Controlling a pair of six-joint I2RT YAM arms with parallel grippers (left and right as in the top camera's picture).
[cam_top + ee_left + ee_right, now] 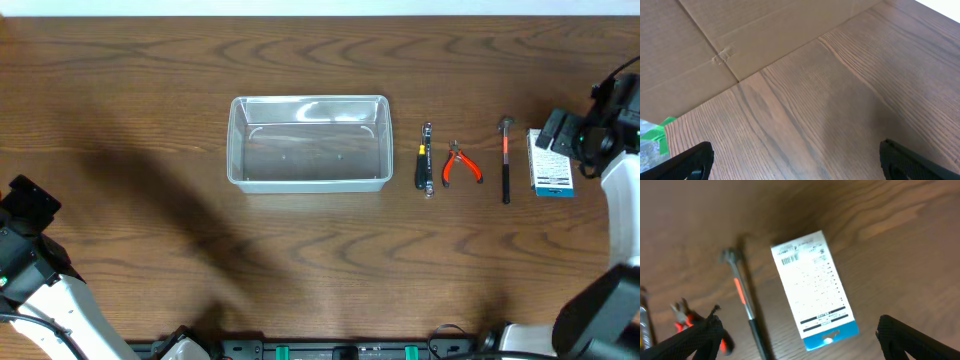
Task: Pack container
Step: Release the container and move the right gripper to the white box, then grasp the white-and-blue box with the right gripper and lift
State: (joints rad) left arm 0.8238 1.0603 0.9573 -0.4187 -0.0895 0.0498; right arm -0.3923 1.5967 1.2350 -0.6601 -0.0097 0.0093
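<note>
A dark brown wood-grain table [320, 260] fills the overhead view, with a pale strip [320, 6] running along its far edge. In the left wrist view the tabletop ends at a sheet of creased brown cardboard [740, 30], and a green object [656, 135], too cropped to identify, shows at the left border.

The clear container [308, 142] sits upright on the far half of the table, a little left of centre, with nothing visible inside it. To its right lie a slim metal tool [426, 160], orange-handled pliers [461, 165], a small hammer [506, 160] and a white-and-blue box [550, 165], in a row and apart from one another.

The right gripper [799, 325] hangs over the box, its fingers [690, 340] spread wide and holding nothing. The left gripper [795, 150] is at the near left corner, well apart from the container, over bare wood, its fingers [910, 160] likewise wide apart and empty.
</note>
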